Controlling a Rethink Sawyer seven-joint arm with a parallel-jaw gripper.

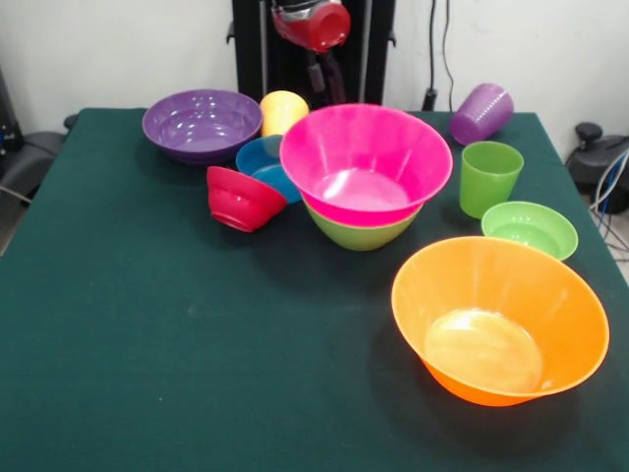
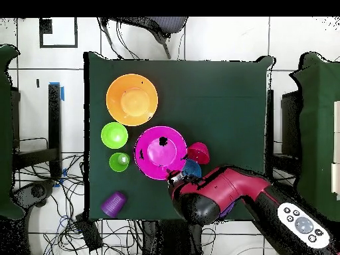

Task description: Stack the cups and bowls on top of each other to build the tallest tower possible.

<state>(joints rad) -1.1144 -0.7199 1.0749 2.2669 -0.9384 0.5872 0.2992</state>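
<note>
**A:** How far along is the tower (image 1: 362, 197)?

**B:** Barely begun, I'd say. The large glossy pink plastic bowl (image 1: 366, 157) sits nested in the medium green plastic bowl (image 1: 360, 233) near the middle of the dark green worktop (image 1: 147, 344). Two pieces, nothing more.

**A:** And the rest?

**B:** All loose. From the front, taking the tower as the dial's centre: the big orange plastic bowl (image 1: 499, 324) at five o'clock, the small light green bowl (image 1: 530, 228) at three with the green tapered tumbler (image 1: 488, 177) just behind it, and the translucent purple tumbler (image 1: 482, 113) lying on its side at one o'clock. The small red bowl (image 1: 242, 199) is tipped up at nine, touching the small blue bowl (image 1: 265, 167). The medium purple bowl (image 1: 202, 124) and the yellow-orange tumbler (image 1: 283, 111) sit at ten and eleven.

**A:** Is the claw holding anything?

**B:** I cannot tell. From above, the red and black arm (image 2: 226, 192) reaches over the blue bowl at the tower's edge, and its bulk hides most of the claw.

**A:** Anything in the way?

**B:** The red and blue bowls crowd the tower's side, so a careless reach could nudge it. Cables (image 1: 609, 182) lie on the floor beyond the worktop's edge, clear of the work.
</note>
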